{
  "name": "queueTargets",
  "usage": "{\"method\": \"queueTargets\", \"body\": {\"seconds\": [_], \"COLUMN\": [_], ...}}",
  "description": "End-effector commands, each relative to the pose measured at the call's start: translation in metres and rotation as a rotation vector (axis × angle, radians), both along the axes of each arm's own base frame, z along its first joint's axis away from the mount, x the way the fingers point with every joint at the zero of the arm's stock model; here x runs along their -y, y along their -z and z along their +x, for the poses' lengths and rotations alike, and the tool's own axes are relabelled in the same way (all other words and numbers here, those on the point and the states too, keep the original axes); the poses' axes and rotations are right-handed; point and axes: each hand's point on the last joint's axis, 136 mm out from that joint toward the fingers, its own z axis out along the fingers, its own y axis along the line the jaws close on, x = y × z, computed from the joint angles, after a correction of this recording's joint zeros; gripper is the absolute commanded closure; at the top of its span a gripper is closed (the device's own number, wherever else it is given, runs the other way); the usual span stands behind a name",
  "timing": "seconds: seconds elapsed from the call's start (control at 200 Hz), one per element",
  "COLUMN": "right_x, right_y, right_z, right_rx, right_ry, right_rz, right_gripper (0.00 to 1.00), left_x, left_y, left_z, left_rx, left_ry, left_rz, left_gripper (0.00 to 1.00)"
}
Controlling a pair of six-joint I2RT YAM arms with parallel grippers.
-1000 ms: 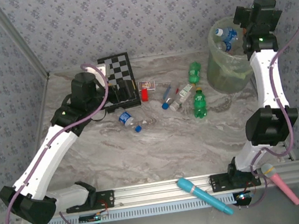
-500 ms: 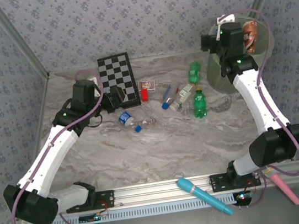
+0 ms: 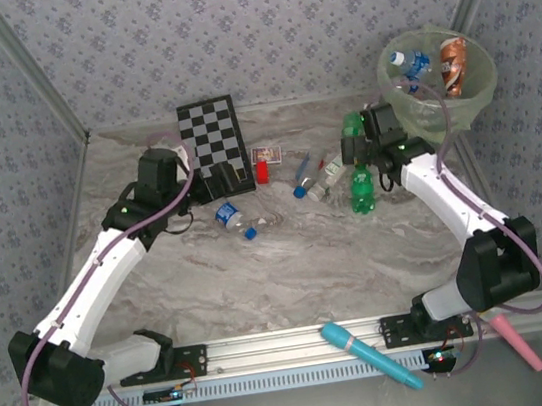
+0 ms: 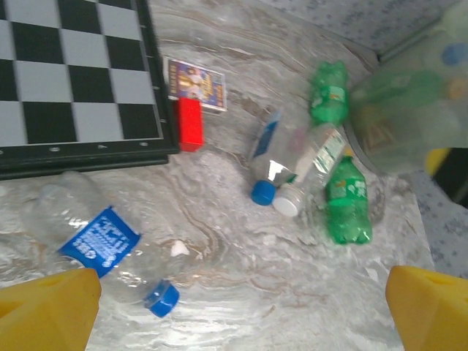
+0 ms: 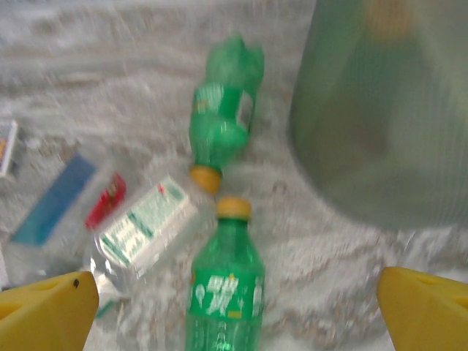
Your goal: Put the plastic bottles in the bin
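Note:
Both grippers hang open and empty. My left gripper [image 3: 228, 180] sits just in front of the checkerboard, above a clear bottle with a blue label [image 3: 234, 218] [image 4: 99, 241] that lies on the table. My right gripper [image 3: 357, 148] hovers over two green soda bottles, one nearer [image 3: 361, 190] [image 5: 225, 292] and one farther [image 3: 353, 129] [image 5: 223, 110]. Two more clear bottles [image 3: 303, 176] [image 3: 329, 174] lie between the arms. The bin [image 3: 478, 93] [image 5: 387, 110], lined in pale green, stands at the back right. It holds a blue-labelled bottle [image 3: 414, 67] and a brownish-orange one [image 3: 452, 64].
A folded checkerboard [image 3: 210, 131] lies at the back. Beside it are a small red block [image 3: 263, 171] [image 4: 190, 124] and a small card box [image 3: 266, 153]. A teal stick [image 3: 368, 354] and a pink stick [image 3: 511, 331] rest on the front rail. Patterned walls close three sides.
My right arm swung from above the bin down and left to the green bottles. The brownish-orange bottle now shows inside the bin. The left gripper shifted slightly nearer the blue-labelled bottle.

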Motion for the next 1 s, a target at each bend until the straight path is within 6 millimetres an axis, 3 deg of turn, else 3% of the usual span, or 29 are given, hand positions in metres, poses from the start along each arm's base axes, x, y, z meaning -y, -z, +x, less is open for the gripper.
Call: {"method": "queueTargets", "body": {"seconds": [0.0,0.075,0.195,0.395,0.665,0.91,0.994], "right_x": [-0.005,-0.007,-0.007,-0.003,0.002,0.003,0.002], "right_y": [0.022,0.039,0.065,0.101,0.144,0.162,0.164], "right_z": [-0.014,-0.017,-0.019,-0.02,-0.026,-0.02,-0.017], "right_rx": [-0.079,-0.124,-0.194,-0.283,-0.381,-0.386,-0.385], "right_ry": [0.043,0.04,0.052,0.095,0.137,0.133,0.124], "right_rz": [0.1,0.123,0.141,0.117,0.103,0.091,0.087], "right_gripper": [0.0,0.0,0.09,0.18,0.19,0.22,0.28], "left_x": [0.028,0.038,0.048,0.049,0.046,0.046,0.047], "left_y": [-0.034,-0.038,-0.043,-0.05,-0.054,-0.056,-0.057], "left_z": [-0.005,-0.009,-0.014,-0.017,-0.018,-0.018,-0.017], "left_rx": [0.094,0.101,0.11,0.118,0.123,0.125,0.126], "left_ry": [0.128,0.172,0.205,0.208,0.196,0.196,0.197], "left_rz": [-0.046,-0.051,-0.056,-0.056,-0.048,-0.037,-0.036], "left_gripper": [0.0,0.0,0.0,0.0,0.0,0.0,0.0]}}
